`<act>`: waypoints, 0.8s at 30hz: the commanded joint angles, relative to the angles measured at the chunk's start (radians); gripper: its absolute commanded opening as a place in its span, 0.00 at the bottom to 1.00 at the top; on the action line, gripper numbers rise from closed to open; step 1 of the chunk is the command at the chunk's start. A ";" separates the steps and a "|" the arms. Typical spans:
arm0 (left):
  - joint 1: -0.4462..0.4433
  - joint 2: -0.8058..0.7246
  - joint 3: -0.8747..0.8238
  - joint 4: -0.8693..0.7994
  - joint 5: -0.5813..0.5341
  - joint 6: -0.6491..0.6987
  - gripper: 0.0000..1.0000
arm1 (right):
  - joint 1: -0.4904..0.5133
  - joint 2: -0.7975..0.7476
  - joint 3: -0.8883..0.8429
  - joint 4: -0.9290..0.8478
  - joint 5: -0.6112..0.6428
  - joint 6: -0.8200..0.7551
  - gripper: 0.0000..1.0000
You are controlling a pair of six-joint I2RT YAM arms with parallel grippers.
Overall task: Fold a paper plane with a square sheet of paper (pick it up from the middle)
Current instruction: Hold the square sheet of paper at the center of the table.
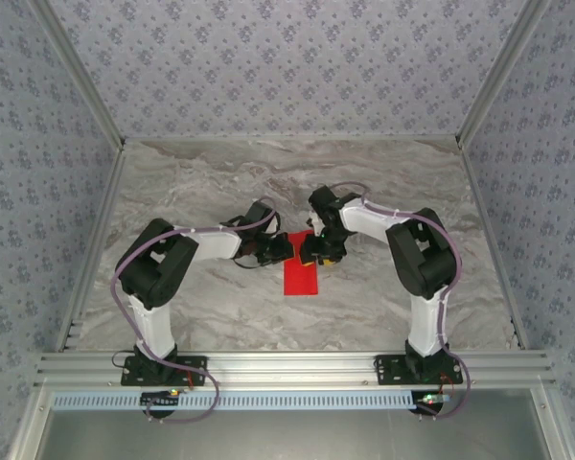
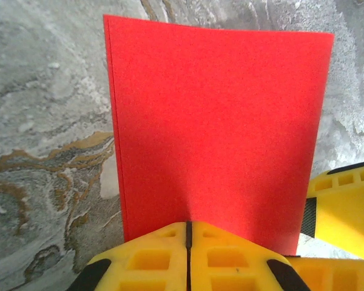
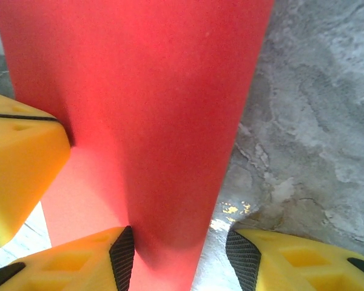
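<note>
The square sheet of paper [image 1: 302, 276] is bright red and lies on the marble table as a narrow rectangle. A doubled edge runs along its left side in the left wrist view [image 2: 218, 127]. My left gripper [image 2: 188, 229] is shut, and its joined tips rest on the paper [image 1: 282, 248]. My right gripper [image 3: 179, 257] is open over the same sheet [image 3: 151, 109]. One of its pads [image 3: 122, 254] is above the paper and the other pad [image 3: 241, 259] is above bare table. No paper plane is in view.
The two grippers meet close together at the sheet's far end [image 1: 316, 251]. The right gripper's yellow finger [image 2: 346, 209] shows beside the left one. Patterned walls and aluminium rails [image 1: 287, 364] enclose the marble tabletop [image 1: 220, 182].
</note>
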 commanded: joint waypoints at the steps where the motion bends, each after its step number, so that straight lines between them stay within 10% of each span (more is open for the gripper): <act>1: -0.005 0.068 -0.009 -0.136 -0.060 0.035 0.06 | -0.003 -0.013 -0.118 0.069 0.051 0.067 0.56; 8: -0.005 0.084 -0.020 -0.157 -0.075 0.028 0.05 | -0.025 -0.308 -0.232 0.180 0.086 0.169 0.59; 24: -0.005 0.113 0.028 -0.267 -0.129 0.018 0.00 | 0.014 -0.207 -0.185 0.325 0.010 0.237 0.01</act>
